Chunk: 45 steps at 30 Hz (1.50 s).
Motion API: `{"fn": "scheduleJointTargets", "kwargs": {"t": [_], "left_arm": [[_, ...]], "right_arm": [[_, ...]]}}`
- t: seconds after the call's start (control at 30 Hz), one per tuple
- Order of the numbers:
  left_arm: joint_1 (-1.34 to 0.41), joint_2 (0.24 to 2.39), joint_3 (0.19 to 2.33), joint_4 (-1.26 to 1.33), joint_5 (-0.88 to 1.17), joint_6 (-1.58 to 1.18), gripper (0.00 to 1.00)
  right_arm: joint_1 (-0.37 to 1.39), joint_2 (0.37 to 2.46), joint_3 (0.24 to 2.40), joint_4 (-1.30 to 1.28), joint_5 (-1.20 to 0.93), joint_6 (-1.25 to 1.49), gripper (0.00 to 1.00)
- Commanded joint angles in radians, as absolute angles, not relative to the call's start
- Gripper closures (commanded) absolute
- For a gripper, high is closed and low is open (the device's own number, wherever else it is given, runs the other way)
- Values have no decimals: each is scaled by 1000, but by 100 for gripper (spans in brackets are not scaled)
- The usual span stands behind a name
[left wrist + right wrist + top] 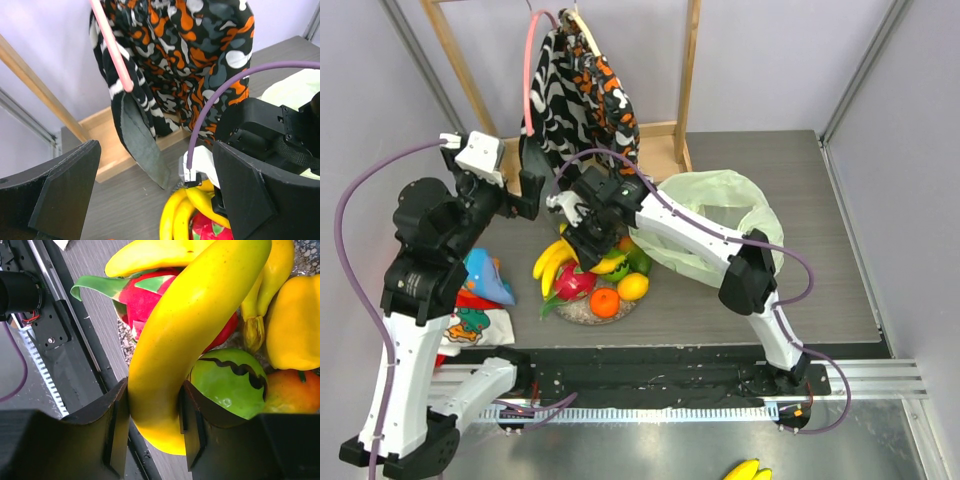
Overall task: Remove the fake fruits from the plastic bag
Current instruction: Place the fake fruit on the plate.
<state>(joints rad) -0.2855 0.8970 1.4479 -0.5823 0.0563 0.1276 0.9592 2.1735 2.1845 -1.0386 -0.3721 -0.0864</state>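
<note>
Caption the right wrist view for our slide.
Right tool grips a yellow banana; dragon fruit, green fruit and orange behind.

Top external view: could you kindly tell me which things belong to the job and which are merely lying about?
Job: plastic bag; banana, gripped by the right tool; dragon fruit, orange and lemon in the pile.
Lying about: patterned cloth; wooden rack; printed fabric at the left.

Hanging cloth (585, 90) and fake fruits (604, 301) in view beyond left pincer (527, 190).
</note>
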Motion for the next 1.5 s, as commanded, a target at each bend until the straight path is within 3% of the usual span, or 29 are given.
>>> {"fn": "scheduleJointTargets", "kwargs": {"t": [0.0,0.2,0.47,0.77,1.2,1.27,1.37,1.4,1.47], "left_arm": [[-258,890,1427,-583,110,83,0],[-253,865,1384,-586,107,84,0],[-253,793,1322,-574,115,94,0],[-249,779,1305,-572,121,91,0],[-244,834,1304,-538,173,52,0],[-242,842,1302,-537,181,49,1],[-242,853,1305,-532,190,46,1],[-242,854,1307,-532,193,45,1],[-242,862,1308,-529,198,43,1]], "right_arm": [[986,2131,2227,-1060,-400,-122,62],[1123,2072,2100,-1130,-353,-343,63],[1221,2114,2098,-1135,-235,-390,64],[1220,2155,2089,-1229,-38,-577,67],[1161,2155,2040,-1210,80,-681,62],[1157,2141,2017,-1184,90,-696,59],[1158,2123,1971,-1155,103,-696,44],[1158,2120,1967,-1149,109,-692,34],[1158,2112,1967,-1138,115,-680,31]]}}
